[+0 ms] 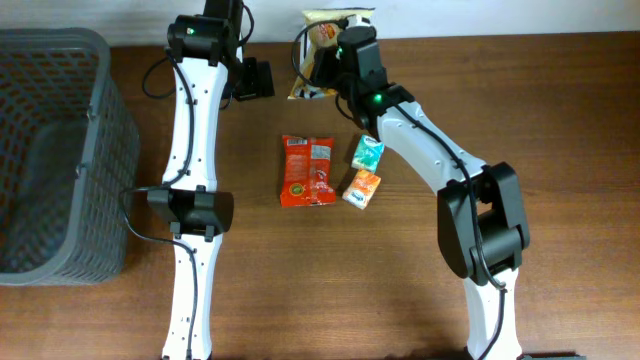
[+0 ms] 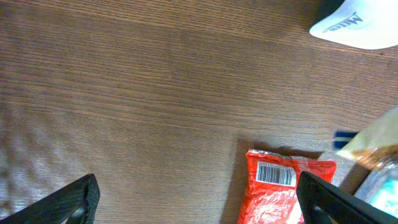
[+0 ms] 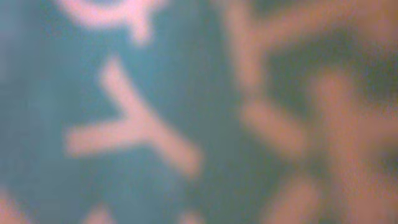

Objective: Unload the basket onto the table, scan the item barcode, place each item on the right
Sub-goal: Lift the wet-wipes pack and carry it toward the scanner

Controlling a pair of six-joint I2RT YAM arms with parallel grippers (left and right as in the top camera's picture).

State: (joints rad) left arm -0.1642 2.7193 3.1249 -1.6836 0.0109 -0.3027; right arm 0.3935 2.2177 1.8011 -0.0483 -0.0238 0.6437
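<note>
A yellow and white snack bag [image 1: 335, 25] is held up at the table's far edge. My right gripper [image 1: 322, 62] sits on its near side, shut on the bag. The right wrist view is filled by a blurred teal wrapper with pale letters [image 3: 137, 130], and its fingers are hidden. A red packet [image 1: 308, 170] lies flat mid-table, its barcode [image 2: 275, 175] facing up. My left gripper [image 1: 255, 78] hovers left of the snack bag, open, with nothing between its fingers [image 2: 74, 202].
A teal packet [image 1: 367, 152] and an orange packet [image 1: 362, 189] lie right of the red one. A grey mesh basket [image 1: 55, 150] stands at the left edge. A white object with blue lettering [image 2: 357, 25] shows at the left wrist view's top right.
</note>
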